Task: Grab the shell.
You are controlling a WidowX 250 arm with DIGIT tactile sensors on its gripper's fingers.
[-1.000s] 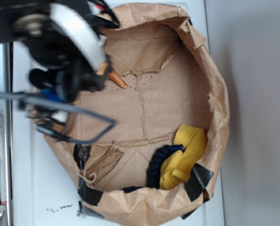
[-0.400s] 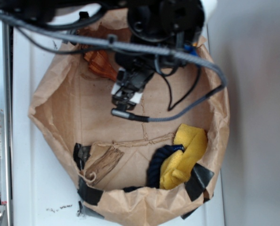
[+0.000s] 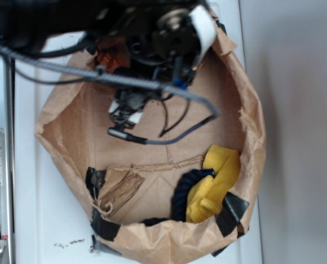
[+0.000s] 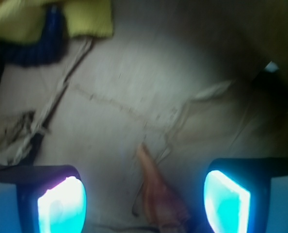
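The arm has swung back left over the paper bag [image 3: 251, 110] since a moment ago, and the hand [image 4: 144, 194] now hangs spread above the shell [image 4: 156, 196]. The shell lies on the bag floor between the two fingers [image 4: 61, 204], untouched. I judge the approach is nearly aligned; descent remains.

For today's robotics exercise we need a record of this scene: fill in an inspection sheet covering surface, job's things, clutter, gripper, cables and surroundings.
Surface: creased brown paper bag, sides rolled down, patched with black tape.
Job's things: shell lies on the paper, pointed tip away from the wrist camera.
Clutter: yellow cloth beside dark blue rope; crumpled, torn paper flap with curled edge.
Gripper: gripper open, jaws either side of the shell, not touching.
Cables: grey cable hangs over the bag.
Surroundings: white table; grey wall.
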